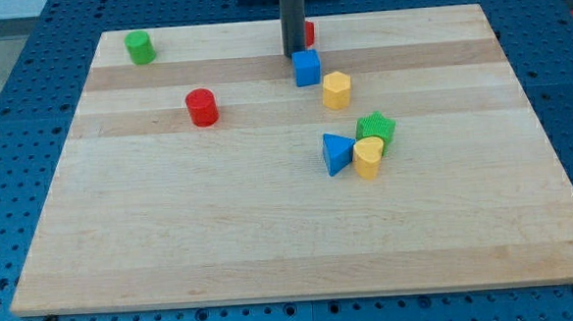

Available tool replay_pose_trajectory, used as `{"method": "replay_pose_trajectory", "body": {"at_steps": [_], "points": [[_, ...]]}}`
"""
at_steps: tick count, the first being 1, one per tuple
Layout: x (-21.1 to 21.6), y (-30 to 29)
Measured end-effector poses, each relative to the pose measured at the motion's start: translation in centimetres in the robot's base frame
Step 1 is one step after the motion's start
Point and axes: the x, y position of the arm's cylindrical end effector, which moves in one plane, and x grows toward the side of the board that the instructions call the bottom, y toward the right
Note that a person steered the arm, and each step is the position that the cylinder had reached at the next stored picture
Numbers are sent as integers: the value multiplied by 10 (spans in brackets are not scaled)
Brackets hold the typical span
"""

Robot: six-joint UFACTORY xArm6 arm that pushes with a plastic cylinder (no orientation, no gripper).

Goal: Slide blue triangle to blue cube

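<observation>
The blue triangle lies right of the board's middle, touching a yellow block on its right. The blue cube sits near the view's top, well above the triangle. My tip is at the lower end of the dark rod, just above and left of the blue cube, close to it or touching it. The triangle is far below my tip.
A yellow hexagonal block sits right below the blue cube. A green block touches the yellow block by the triangle. A red cylinder and green cylinder are at the left. A red block peeks from behind the rod.
</observation>
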Motion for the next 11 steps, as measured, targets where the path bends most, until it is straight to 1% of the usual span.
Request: {"method": "replay_pose_trajectory", "body": {"at_steps": [2,3,4,5,6,7,9,11], "points": [[-2,0],[5,-3],[23,-2],[26,21],[15,58],[-8,83],[-62,91],[-68,74]]}}
